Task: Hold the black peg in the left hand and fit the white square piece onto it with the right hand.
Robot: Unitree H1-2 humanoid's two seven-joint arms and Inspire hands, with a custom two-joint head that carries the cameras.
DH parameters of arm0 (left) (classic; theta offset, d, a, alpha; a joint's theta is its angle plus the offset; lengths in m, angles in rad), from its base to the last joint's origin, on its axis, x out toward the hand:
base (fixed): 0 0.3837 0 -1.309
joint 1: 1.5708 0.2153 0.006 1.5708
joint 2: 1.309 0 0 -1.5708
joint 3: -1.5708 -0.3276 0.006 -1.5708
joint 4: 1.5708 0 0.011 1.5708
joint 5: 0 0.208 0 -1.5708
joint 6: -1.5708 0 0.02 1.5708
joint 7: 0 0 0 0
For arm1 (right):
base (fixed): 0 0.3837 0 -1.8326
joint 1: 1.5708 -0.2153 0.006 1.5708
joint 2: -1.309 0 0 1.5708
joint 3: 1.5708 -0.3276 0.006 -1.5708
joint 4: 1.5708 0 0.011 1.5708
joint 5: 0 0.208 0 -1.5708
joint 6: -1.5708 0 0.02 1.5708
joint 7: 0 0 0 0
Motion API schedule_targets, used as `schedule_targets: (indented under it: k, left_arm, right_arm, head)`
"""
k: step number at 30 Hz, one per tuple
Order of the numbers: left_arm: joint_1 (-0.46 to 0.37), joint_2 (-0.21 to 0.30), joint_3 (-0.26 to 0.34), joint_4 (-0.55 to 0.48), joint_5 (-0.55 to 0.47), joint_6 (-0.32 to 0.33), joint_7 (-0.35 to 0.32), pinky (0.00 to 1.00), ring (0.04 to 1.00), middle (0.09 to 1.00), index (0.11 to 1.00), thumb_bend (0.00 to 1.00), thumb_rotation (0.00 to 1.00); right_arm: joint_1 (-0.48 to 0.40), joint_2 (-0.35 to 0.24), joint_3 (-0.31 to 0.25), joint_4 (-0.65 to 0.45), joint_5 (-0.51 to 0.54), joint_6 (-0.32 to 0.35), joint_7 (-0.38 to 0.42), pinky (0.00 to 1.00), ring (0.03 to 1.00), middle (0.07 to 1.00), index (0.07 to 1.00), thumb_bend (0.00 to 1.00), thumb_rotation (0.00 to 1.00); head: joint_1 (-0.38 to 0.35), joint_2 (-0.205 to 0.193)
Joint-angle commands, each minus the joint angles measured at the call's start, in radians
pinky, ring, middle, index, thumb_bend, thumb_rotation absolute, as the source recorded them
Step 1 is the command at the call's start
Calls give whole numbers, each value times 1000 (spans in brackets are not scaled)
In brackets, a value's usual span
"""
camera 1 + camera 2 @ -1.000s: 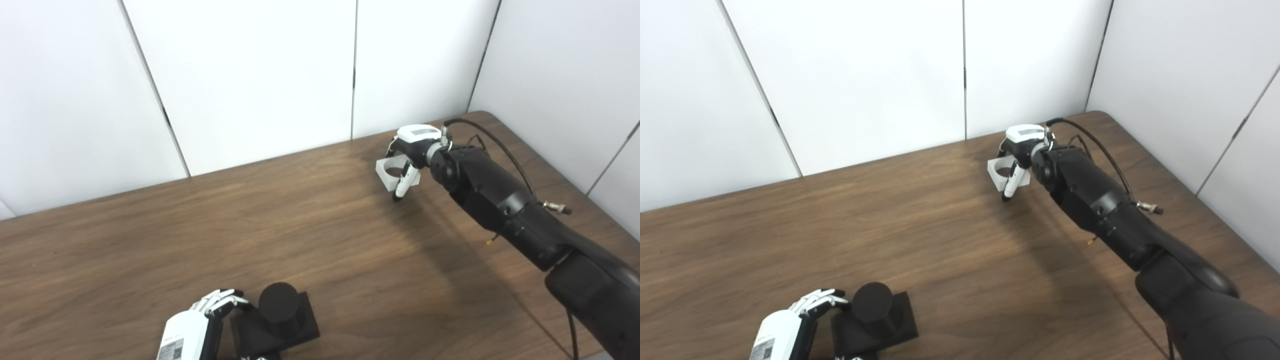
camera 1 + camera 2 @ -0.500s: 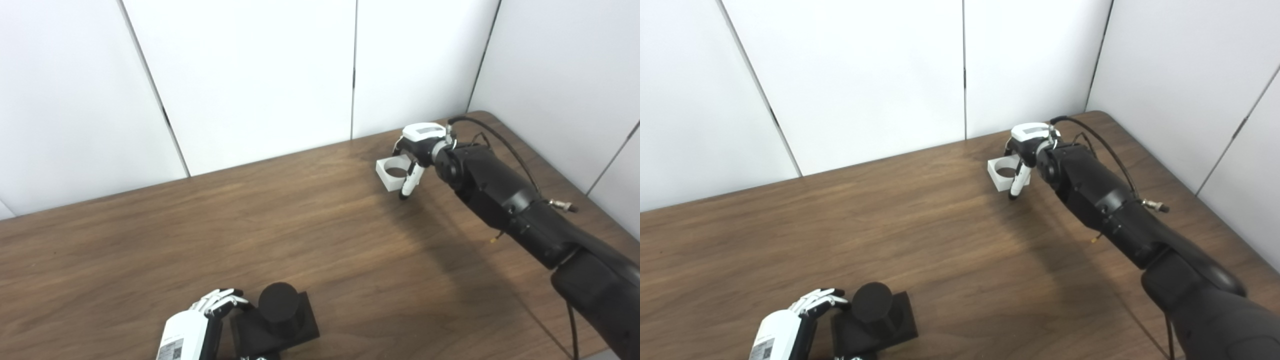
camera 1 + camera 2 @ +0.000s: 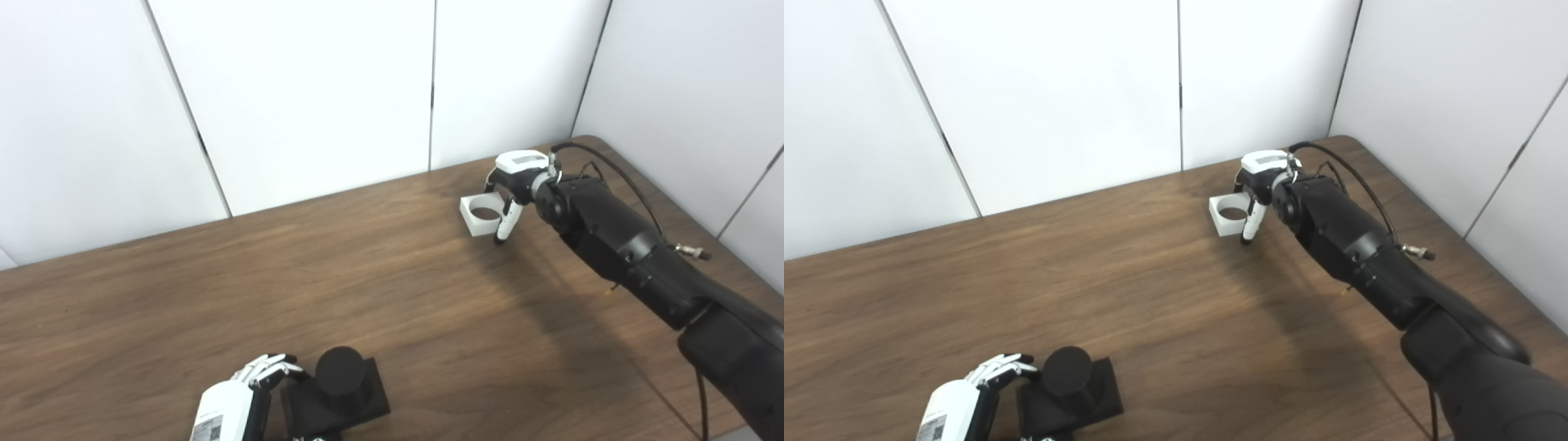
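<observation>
Fingers (image 3: pixel 503 223) first: hooked over the right edge of the white square piece (image 3: pixel 481 228) by the right hand (image 3: pixel 517 174), with one pointed down past the near corner toward the table (image 3: pixel 306 275) and the rest bent behind the far side. Could not tell whether truly clamped on the piece or only bracketing it. Found the piece at the far right of the table, seemingly flat on the wood, round hole facing up. Judged it a side-on hold, chosen to keep that hole clear for the peg.

Near the front edge, curled the fingers (image 3: pixel 269 367) of the left hand (image 3: pixel 245 398) against the left corner of the square base (image 3: pixel 367 401) under the black peg (image 3: pixel 340 370). Touching, apparently, but could not tell whether gripped, with the thumb out of sight. Left the peg upright on the table, well apart from the white piece. Read the bracing at the base as a way to steady the peg and leave its top free. Still to be done, on this evidence: a secure hold on each part, then the carry across and the fitting.
</observation>
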Motion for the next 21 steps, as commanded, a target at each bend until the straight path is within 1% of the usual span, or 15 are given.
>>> schedule_targets:
  k: [1,13,21]
  left_arm:
    - [54,31,-7,64,-12,49,-91,762,835,781,487,513,39]
    - [53,33,-9,64,-10,50,-90,766,835,782,487,513,39]
    - [53,35,-10,66,-11,47,-87,764,833,781,487,513,39]
  right_arm:
    - [-23,-28,-15,-30,-6,-12,-17,928,960,918,706,822,224]
    - [-25,-9,-22,-27,4,-7,-23,935,957,917,725,826,234]
    - [-30,3,-12,-21,-2,-12,-25,918,954,919,735,828,266]
  head:
    - [-1,2]
    - [-2,3]
    - [-2,3]
